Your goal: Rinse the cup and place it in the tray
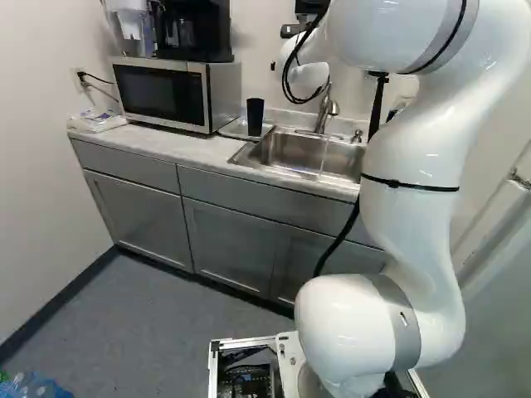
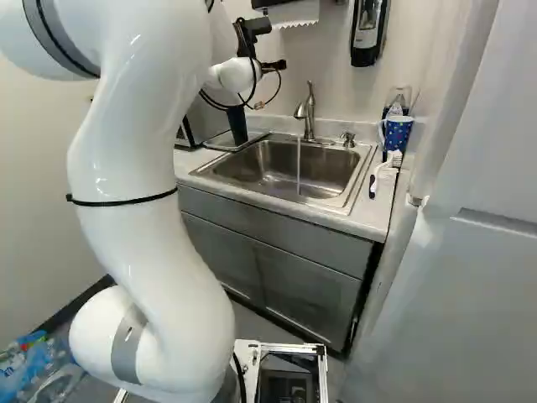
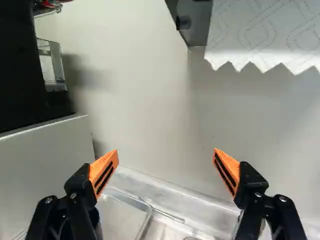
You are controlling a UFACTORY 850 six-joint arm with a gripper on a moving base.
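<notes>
Wrist view: microwave (image 3: 45,172) beside tray (image 3: 121,214)

Blk cup (image 2: 237,124) on tray (image 2: 218,143) next to sink (image 2: 331,172), faucet (image 2: 309,113) running H2O.

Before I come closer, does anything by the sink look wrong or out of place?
Yes: the faucet is running, its water falling into the sink with no cup beneath it. The black cup stands upright on the tray instead.
</notes>
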